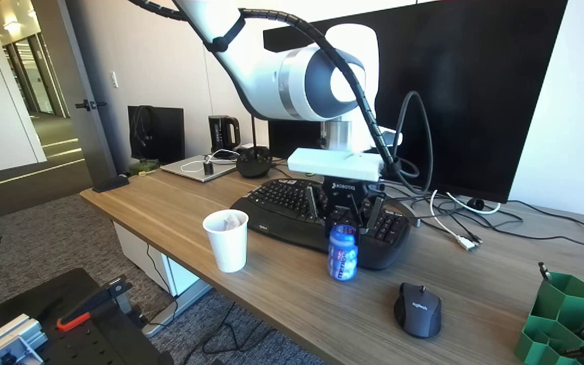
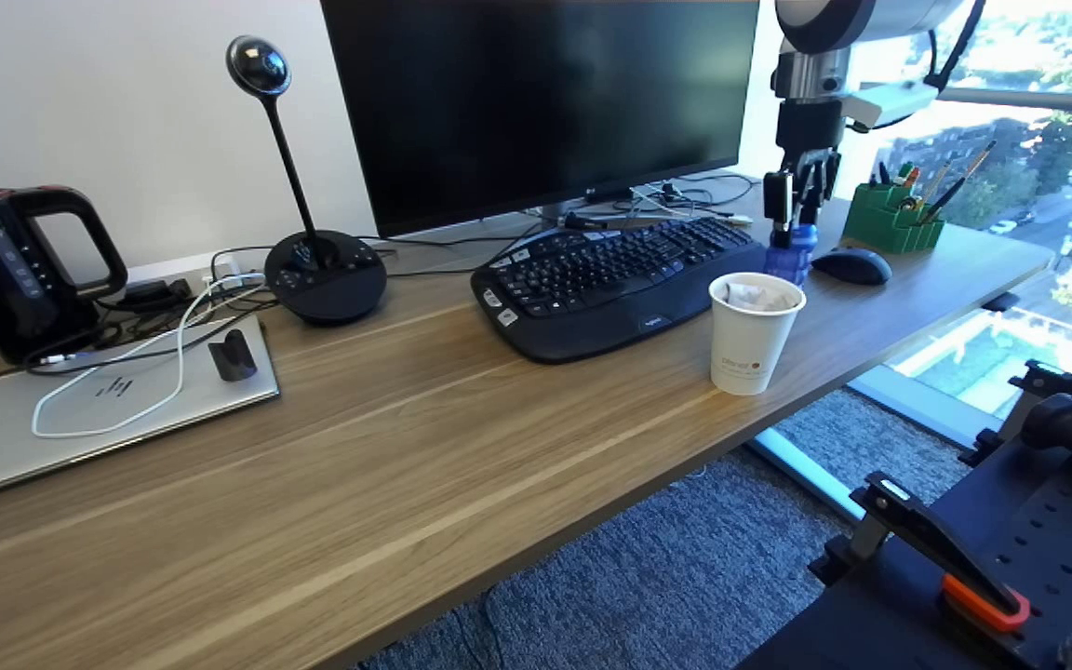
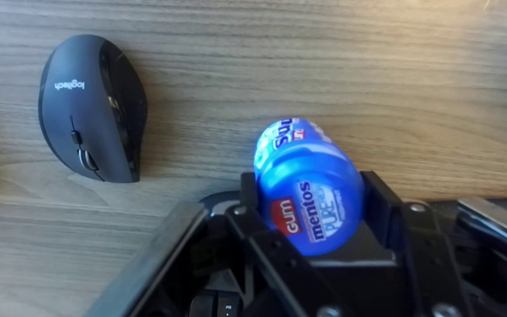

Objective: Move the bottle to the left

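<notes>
So, in an exterior view, a closed silver laptop (image 1: 175,169) lies at the far left of the desk (image 1: 282,279), a black-based webcam (image 1: 254,164) just beside it. Next comes the white paper cup (image 1: 228,246), upright. The keyboard (image 1: 271,218) stretches behind — and just in front of its right half stands the blue bottle (image 1: 342,261), upright. In the wrist view the gripper (image 3: 311,193) holds it narrowly by the cap (image 3: 310,211) — a pad (image 3: 249,189) against either side. Farther right sit the dark mouse (image 1: 418,310) and the green pen holder (image 1: 558,317).

Fingers (image 1: 328,226) flank the blue bottle (image 1: 342,259) beside the keyboard (image 1: 282,204).
</notes>
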